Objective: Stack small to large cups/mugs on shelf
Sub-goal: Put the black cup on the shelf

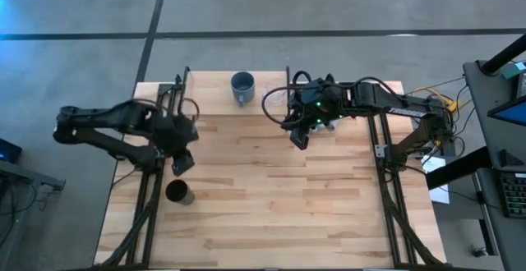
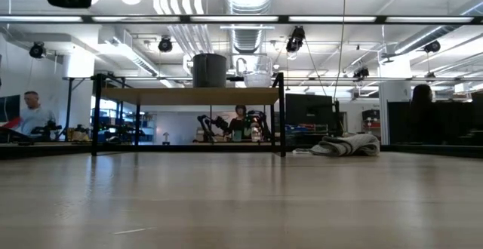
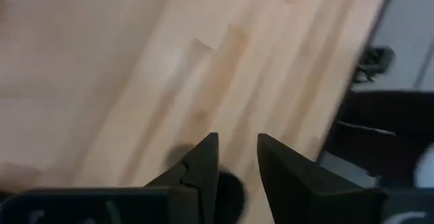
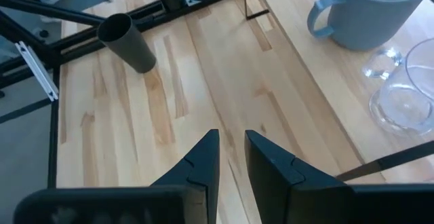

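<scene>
While the mug (image 1: 242, 87) and glass cup (image 4: 401, 102) stood on the shelf (image 2: 189, 96), the black cup (image 1: 177, 193) waited beside it on the table, under the left gripper (image 1: 182, 163) with fingers narrowly apart, probably for grasping; the right gripper (image 1: 299, 138) beside the shelf was likewise empty and narrowly apart.

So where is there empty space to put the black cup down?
The shelf has bare board between its left frame and the grey-blue mug. The table is bare in the middle and front. It is crowded by the glass cup beside the mug, under the right gripper. The left gripper hovers by the black cup.
</scene>
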You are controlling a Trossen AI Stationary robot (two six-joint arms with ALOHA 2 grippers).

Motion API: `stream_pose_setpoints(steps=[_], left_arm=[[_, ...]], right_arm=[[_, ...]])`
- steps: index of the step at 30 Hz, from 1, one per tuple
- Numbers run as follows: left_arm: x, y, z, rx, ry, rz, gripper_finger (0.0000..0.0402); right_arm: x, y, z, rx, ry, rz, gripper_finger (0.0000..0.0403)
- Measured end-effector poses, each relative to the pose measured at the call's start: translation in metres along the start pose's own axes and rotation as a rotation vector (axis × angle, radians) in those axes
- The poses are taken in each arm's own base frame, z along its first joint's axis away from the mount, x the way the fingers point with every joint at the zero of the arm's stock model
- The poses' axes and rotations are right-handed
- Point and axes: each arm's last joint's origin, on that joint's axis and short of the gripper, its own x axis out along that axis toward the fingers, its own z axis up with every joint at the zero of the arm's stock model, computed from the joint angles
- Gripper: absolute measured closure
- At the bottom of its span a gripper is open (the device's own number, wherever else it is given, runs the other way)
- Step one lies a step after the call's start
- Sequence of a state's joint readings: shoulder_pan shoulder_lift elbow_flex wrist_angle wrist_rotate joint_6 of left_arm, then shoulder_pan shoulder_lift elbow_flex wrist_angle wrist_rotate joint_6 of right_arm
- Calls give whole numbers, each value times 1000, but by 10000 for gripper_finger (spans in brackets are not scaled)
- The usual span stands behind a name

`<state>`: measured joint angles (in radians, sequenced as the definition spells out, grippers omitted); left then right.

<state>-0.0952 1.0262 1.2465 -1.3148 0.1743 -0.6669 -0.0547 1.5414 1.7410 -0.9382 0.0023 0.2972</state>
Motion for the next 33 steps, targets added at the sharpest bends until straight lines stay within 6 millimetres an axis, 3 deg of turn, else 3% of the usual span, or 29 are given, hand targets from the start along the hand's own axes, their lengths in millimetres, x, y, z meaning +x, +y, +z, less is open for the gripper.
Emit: stream_pose_setpoints(steps=[10,18,26,33], left_arm=[[18,-44,-28,-236,169,-3,314],[53,-74,-43,-325,202,136,314],[94,-86,-48,-365,254,300,314],[104,-85,-49,-359,252,388,314]], right_arm=[[5,-1,-3,20,7,-3,337],[21,-2,-5,0,-45,13,337],[34,-4,-14,48,-26,9,337],[34,-4,-14,51,-28,10,337]])
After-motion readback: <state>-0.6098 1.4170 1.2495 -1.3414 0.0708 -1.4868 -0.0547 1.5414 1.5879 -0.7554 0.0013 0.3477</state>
